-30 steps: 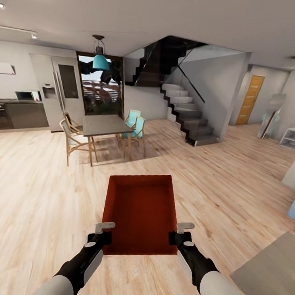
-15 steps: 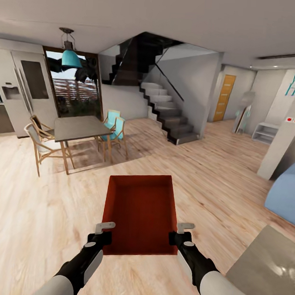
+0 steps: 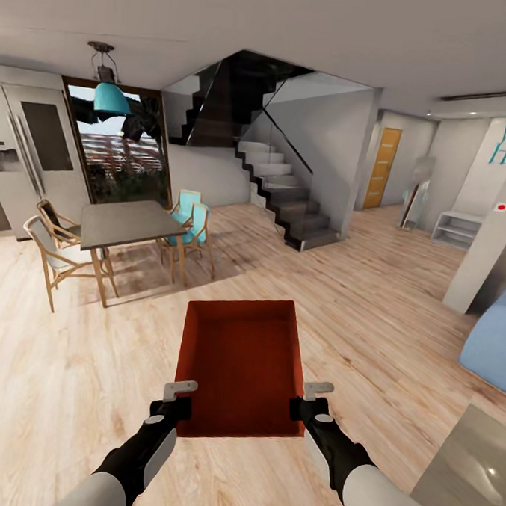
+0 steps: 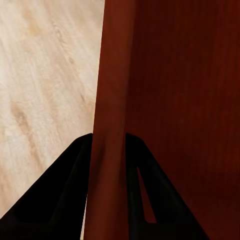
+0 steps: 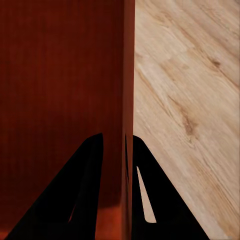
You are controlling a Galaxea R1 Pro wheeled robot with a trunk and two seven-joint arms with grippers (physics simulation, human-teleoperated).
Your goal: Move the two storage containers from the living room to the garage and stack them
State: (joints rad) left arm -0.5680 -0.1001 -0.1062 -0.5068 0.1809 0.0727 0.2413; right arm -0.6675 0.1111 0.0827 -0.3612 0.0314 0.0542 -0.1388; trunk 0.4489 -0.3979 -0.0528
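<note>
The robot is on the carrying leg of the task: one storage container [image 3: 240, 364] is held out in front of it above the light wood plank floor [image 3: 377, 305]. The left claw [image 3: 175, 399] is clamped on the container's left side wall near the near corner, one finger [image 4: 55, 195] outside and the other inside the bin. The right claw [image 3: 310, 402] is clamped on the right side wall the same way, a finger [image 5: 85, 185] on each face. The container sits level and open side up, empty inside. Beyond the container stand a dining table [image 3: 127, 223] with chairs, a dark staircase [image 3: 282, 202] and an orange door [image 3: 383, 167]. No garage shows, so my judgement is that the next move calls for driving on while keeping both grips firm and the bin level
</note>
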